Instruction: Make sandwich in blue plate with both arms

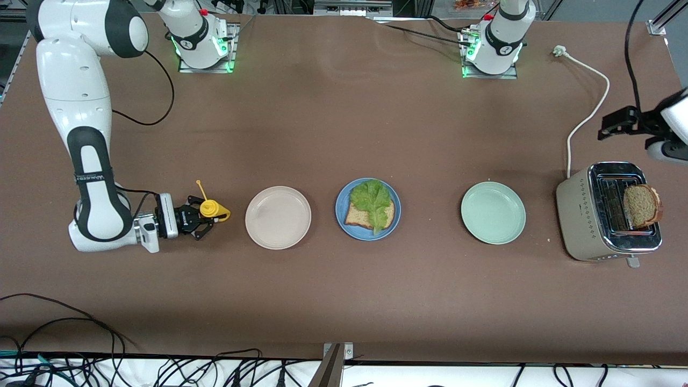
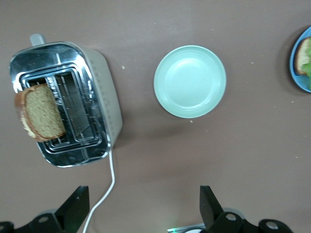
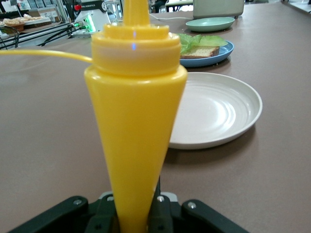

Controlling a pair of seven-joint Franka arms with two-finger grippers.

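Note:
The blue plate (image 1: 341, 212) lies mid-table with one bread slice (image 1: 357, 216) on it and a lettuce leaf (image 1: 372, 198) on top; the plate's edge (image 2: 297, 73) also shows in the left wrist view. A second bread slice (image 1: 640, 205) sticks up out of the toaster (image 1: 578, 209). My right gripper (image 1: 207, 217) is shut on a yellow squeeze bottle (image 1: 210, 208) beside the beige plate (image 1: 278, 217); the bottle (image 3: 136, 121) fills the right wrist view. My left gripper (image 2: 143, 206) hangs open and holds nothing, high over the toaster's white cable (image 2: 111, 184).
A mint-green plate (image 1: 493, 212) with nothing on it lies between the blue plate and the toaster. The cable (image 1: 586, 115) runs from the toaster toward the left arm's base. Loose black cables lie along the table's front edge.

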